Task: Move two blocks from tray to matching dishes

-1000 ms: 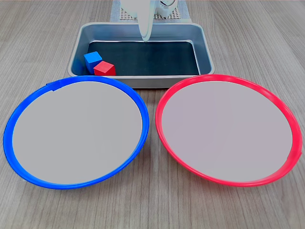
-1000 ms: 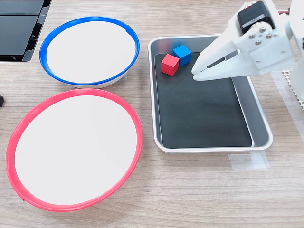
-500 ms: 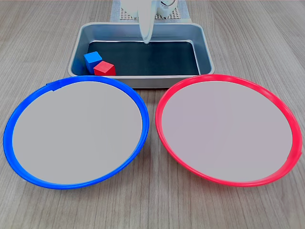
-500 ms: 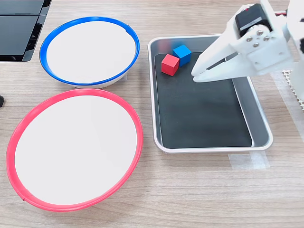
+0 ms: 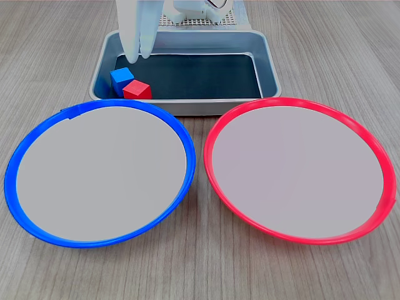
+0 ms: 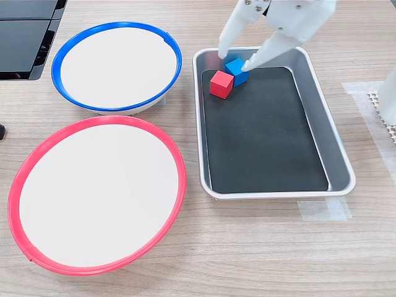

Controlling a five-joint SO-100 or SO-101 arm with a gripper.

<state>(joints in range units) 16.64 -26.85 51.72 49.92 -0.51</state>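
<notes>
Second exterior view: white gripper (image 6: 235, 60), jaws spread, hovers near the small bright blue cube (image 6: 237, 70) beside the red cube (image 6: 221, 84); rigid, probably light, best pinched across opposite flat faces.

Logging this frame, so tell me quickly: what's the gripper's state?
Gripper: open, holding nothing, fingers hovering near the blue block in the tray.
</notes>
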